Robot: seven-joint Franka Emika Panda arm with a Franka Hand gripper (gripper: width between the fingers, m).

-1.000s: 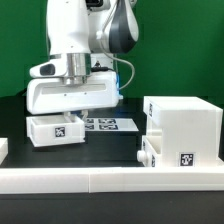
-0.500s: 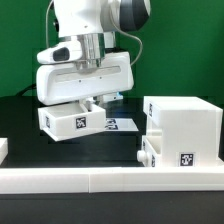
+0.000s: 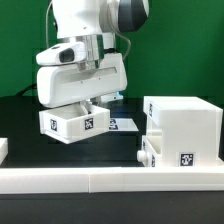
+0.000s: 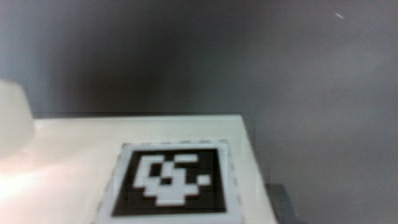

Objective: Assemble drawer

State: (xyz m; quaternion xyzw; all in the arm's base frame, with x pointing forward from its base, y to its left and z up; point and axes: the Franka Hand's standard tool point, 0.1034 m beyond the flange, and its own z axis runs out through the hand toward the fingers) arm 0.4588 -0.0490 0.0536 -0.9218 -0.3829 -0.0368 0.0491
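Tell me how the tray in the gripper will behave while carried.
The tray looks like rigid white plastic, so it probably won't flex. It hangs tilted in the gripper, so it may pivot or slip. Shallow and hollow, it is likely light.

The tall white box-like plastic shell (image 3: 185,125) looks smooth with a soft sheen, as does the shallow white rectangular plastic tray (image 3: 72,124). The tray's square black-and-white tag (image 4: 175,180) looks like matt printed paper. The hand (image 3: 86,104) has a smooth, glossy white casing. The black tabletop (image 3: 15,115) is matt, as is the green backdrop (image 3: 190,50).
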